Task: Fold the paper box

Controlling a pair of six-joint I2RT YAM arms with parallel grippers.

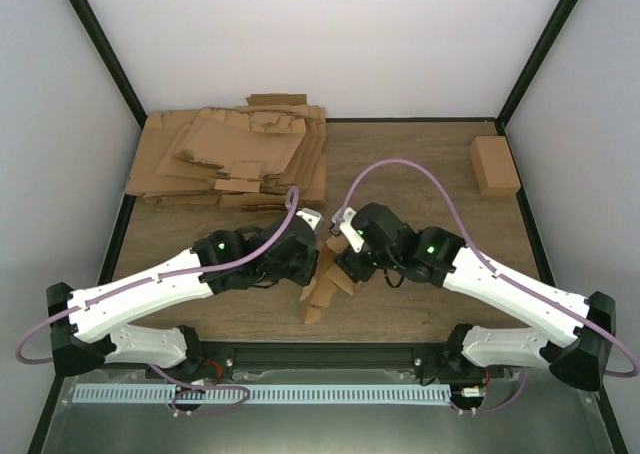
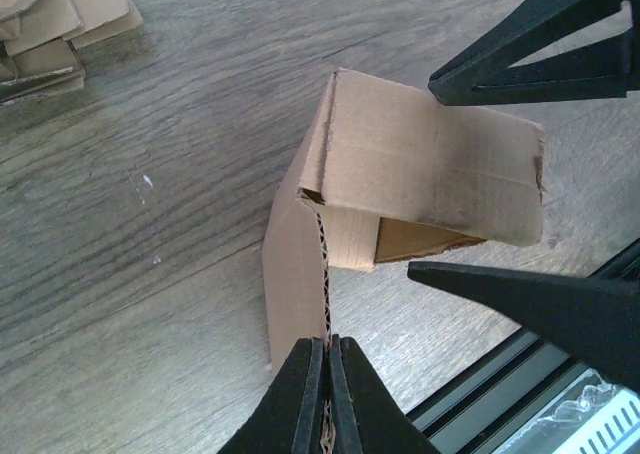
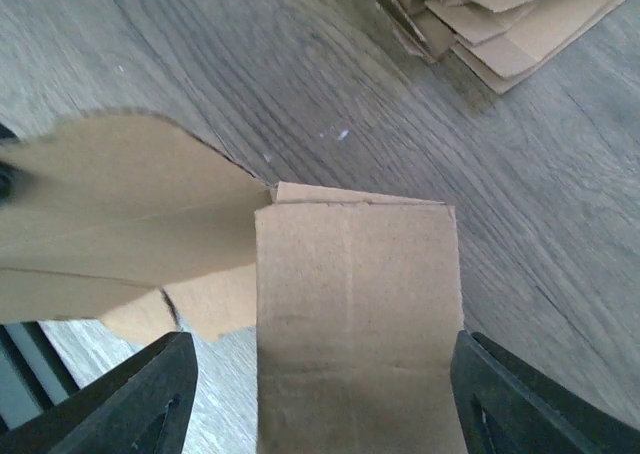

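Wood-grain bench [image 1: 420,294], white walls around. Above the bench, centre: paper box [image 1: 322,292], half-formed, held up between the two arms. Left gripper [image 2: 327,349] pinched tight on a raw wall edge, box straight ahead. Right gripper [image 3: 320,374] spread wide, straddling the top panel lengthwise, seemingly not clamping it. Both arms equally near. Farther back: heap of flat sheets [image 1: 235,159], small carton [image 1: 494,164].

Wood-grain table top [image 1: 420,184], grey-brown and matte. Plain white panels close it in: back wall [image 1: 330,44] and side walls [image 1: 50,174] left and right. Black frame posts [image 1: 100,44] slant up from the rear corners. A grey metal ledge [image 1: 300,429] runs along the near edge. Light is even, shadows soft.
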